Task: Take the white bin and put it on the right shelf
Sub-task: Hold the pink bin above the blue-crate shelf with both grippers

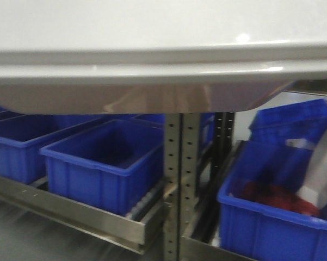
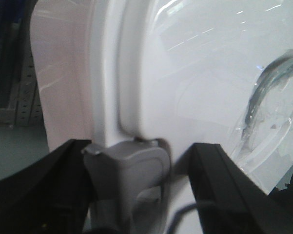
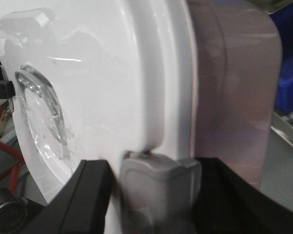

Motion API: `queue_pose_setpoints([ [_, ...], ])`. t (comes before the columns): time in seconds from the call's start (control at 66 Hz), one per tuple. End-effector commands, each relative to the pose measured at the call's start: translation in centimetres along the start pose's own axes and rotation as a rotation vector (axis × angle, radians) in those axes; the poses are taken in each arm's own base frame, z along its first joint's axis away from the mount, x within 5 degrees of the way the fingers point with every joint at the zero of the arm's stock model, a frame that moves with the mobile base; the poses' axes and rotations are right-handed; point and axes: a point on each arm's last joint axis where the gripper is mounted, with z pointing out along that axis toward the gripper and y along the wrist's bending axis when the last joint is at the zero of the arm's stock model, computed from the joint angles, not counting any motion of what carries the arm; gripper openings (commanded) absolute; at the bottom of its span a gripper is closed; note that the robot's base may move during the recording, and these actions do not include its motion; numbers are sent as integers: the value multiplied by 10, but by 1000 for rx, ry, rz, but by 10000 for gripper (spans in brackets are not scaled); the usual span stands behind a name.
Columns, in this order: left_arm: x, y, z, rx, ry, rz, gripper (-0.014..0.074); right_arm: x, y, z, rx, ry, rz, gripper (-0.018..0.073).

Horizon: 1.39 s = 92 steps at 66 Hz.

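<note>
Your left gripper and right gripper are both clamped on the rim of the white bin, held above the perforated upright; placing it on the right shelf beside that upright remains.

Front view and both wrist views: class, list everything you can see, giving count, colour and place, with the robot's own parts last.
White bin: one; white lid, pinkish body; top of front view, above the crates.
Grey latches: two; grey; one at each end of the bin.
Blue crates: at least four; blue; on the rack.
Steel rail: one; silver; under the left crates.
Perforated uprights: two; silver; centre.
Red item, white item: one each; in the near right crate.
Left gripper: one; black; around one latch.
Right gripper: one; black; around the other.
</note>
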Motion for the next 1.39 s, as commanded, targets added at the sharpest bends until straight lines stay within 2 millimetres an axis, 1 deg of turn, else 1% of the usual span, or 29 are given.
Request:
queue_pose_setpoints([
  [0.0,-6,-26,-7,208,-28,0,283,-10,29,-7,-222,-65,19,423],
  [1.378,-6,-26,-7,208,-28,0,283,-10,29,-7,-222,-64,18,423],
])
